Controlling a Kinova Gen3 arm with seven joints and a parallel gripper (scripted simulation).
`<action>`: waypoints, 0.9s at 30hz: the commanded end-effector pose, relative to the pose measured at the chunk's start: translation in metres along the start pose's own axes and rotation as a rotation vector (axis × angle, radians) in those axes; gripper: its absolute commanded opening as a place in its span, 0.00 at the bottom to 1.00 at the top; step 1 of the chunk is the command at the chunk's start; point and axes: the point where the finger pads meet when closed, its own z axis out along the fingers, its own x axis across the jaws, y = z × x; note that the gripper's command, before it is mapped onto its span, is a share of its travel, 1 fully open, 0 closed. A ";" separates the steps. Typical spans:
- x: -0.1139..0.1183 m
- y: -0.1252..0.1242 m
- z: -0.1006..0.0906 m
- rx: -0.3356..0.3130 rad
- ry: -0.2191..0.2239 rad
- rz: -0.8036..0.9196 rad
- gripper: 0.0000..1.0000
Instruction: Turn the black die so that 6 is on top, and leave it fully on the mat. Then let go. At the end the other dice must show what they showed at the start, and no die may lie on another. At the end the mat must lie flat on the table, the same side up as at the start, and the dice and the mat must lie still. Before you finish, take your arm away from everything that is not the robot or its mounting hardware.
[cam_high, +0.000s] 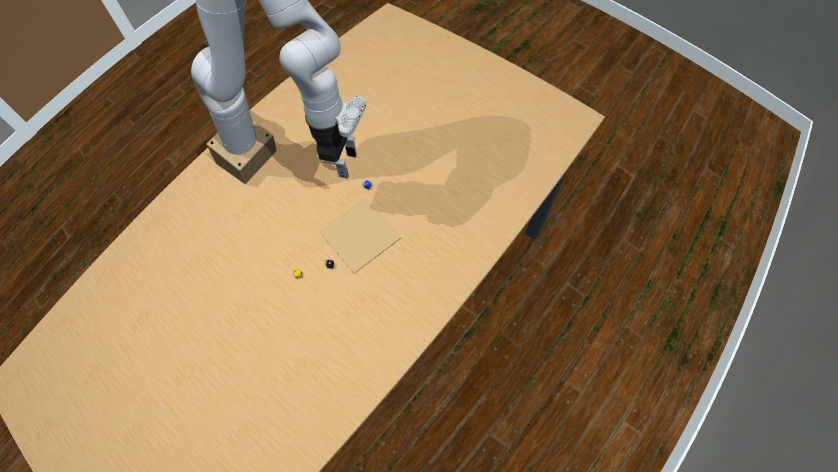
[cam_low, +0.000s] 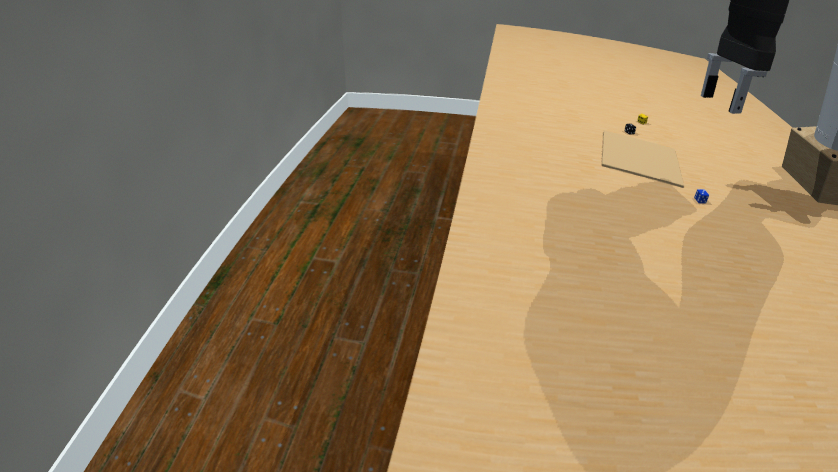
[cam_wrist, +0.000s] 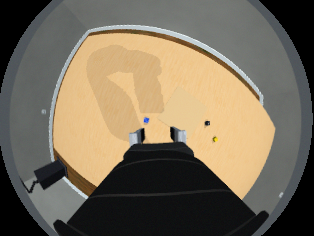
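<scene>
— What does the top view give you?
— The pincer (cam_high: 347, 159) (cam_low: 722, 100) (cam_wrist: 157, 132) is spread wide, with nothing between its fingers, and it hangs above the tabletop (cam_high: 222, 328) (cam_low: 498, 234) (cam_wrist: 190, 60) near the arm's wooden base block (cam_high: 242, 171) (cam_low: 803, 167).
— And the black die (cam_high: 330, 264) (cam_low: 630, 128) (cam_wrist: 207, 123)?
— On the tabletop, off the mat (cam_high: 360, 236) (cam_low: 642, 158) (cam_wrist: 184, 107) but near one edge of it. The yellow die (cam_high: 297, 273) (cam_low: 643, 119) (cam_wrist: 215, 139) sits near the black one, on the side away from the mat. The blue die (cam_high: 367, 184) (cam_low: 701, 196) (cam_wrist: 146, 120) is beyond the mat's opposite side, nearer the pincer.
— Now the exterior view.
— The mat lies flat, and the black die stands just past its far edge, with the yellow one a little behind. The blue die is by the near corner, close to the arm's shadow. Both fingers point down, well apart and clear of every die. I can't tell the black die's top number; it's too small.
— And from the wrist?
— The two fingers frame a gap with tabletop showing through. The blue die appears just beyond the left-hand finger in the picture; the black and yellow dice are off to the right, past the mat.
</scene>
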 end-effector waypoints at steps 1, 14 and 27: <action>0.027 0.000 0.002 -0.011 0.029 0.115 1.00; 0.094 -0.001 0.005 -0.019 0.026 0.704 1.00; 0.168 0.002 0.008 0.017 0.002 1.306 1.00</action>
